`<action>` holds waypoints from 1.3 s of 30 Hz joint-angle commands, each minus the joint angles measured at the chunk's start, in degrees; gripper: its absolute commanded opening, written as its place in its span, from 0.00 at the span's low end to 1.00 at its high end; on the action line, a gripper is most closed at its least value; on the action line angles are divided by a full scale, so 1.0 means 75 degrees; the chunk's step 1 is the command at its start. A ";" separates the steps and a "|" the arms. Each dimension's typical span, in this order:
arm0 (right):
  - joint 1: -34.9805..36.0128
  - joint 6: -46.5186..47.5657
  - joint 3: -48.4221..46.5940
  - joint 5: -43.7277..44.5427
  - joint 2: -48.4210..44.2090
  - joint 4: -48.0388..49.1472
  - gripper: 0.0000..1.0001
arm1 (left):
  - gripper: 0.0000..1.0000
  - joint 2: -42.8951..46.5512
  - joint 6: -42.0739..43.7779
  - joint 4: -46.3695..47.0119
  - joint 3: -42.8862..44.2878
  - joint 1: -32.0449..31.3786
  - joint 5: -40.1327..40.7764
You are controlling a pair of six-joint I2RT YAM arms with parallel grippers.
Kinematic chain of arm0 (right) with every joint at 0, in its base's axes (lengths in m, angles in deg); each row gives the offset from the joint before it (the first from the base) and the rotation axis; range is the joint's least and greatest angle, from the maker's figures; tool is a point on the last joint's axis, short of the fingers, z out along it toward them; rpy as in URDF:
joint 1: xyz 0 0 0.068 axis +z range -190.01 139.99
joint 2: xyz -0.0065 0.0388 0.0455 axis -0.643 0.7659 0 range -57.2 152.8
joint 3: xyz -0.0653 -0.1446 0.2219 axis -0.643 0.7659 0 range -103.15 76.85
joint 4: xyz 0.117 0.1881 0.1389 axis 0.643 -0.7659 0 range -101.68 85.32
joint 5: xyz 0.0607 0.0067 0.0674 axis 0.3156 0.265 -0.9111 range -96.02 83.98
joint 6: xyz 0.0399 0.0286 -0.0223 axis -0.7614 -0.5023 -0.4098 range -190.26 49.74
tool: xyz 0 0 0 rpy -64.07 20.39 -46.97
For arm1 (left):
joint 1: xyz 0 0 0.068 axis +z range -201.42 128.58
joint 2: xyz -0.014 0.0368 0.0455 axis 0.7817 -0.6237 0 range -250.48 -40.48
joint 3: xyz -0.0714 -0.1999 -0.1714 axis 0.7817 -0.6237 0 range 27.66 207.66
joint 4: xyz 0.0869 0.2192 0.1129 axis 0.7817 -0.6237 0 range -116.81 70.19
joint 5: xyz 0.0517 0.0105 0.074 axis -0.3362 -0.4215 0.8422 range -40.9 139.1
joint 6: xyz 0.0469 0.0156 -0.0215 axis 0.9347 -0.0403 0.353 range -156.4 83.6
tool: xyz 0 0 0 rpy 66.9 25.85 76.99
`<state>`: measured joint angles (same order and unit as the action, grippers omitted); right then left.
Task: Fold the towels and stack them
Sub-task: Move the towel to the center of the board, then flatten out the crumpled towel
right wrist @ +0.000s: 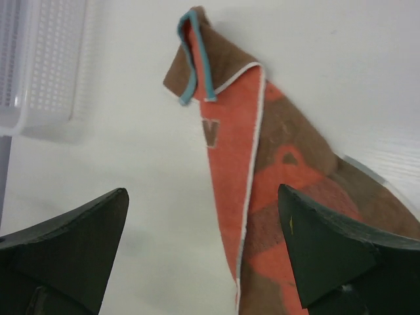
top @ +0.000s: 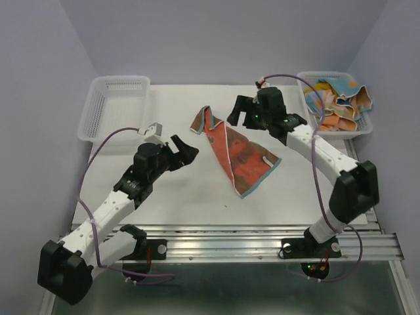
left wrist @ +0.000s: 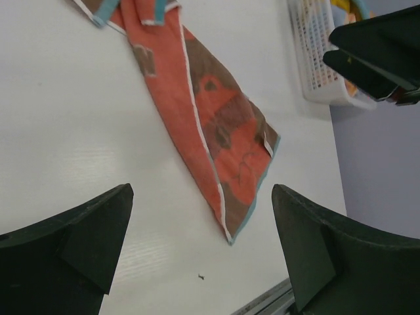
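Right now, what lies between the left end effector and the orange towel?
Only bare white table: the top view shows nothing between the left end effector and the orange towel.

cloth, plastic and metal

soft, matt woven cloth in the orange-brown towel (top: 237,154), smoother teal binding at its hem. smooth white table (top: 177,193), faintly shiny. glossy white plastic mesh in the left basket (top: 98,111). matt dark plastic on the fingers (left wrist: 79,243) of the left gripper (left wrist: 202,191). bare brushed metal along the base rail (top: 223,237).
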<state>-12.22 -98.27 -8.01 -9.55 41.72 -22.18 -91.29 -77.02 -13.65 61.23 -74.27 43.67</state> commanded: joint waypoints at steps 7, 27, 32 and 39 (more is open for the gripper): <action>-0.0881 -0.1373 0.4480 0.2555 -0.3259 -0.0057 1.00 | 0.99 -0.2104 -0.0770 0.0399 0.0504 -0.3747 0.1402; -0.1069 -0.1633 0.5607 0.4443 -0.4564 -0.0644 1.00 | 0.84 -0.6385 -0.1627 -0.1629 0.3435 -0.5508 0.2576; -0.1069 -0.1621 0.5654 0.4455 -0.4423 -0.0550 1.00 | 0.82 -0.6749 -0.1674 -0.1606 0.3564 -0.5543 0.2447; -0.1080 -0.1644 0.5619 0.4373 -0.4224 -0.0562 1.00 | 0.70 -0.7229 -0.1813 -0.2237 0.4125 -0.5683 0.3183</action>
<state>-19.81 -110.29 33.76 21.88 9.89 -27.84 -143.66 -89.04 -25.28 88.79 -116.01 62.77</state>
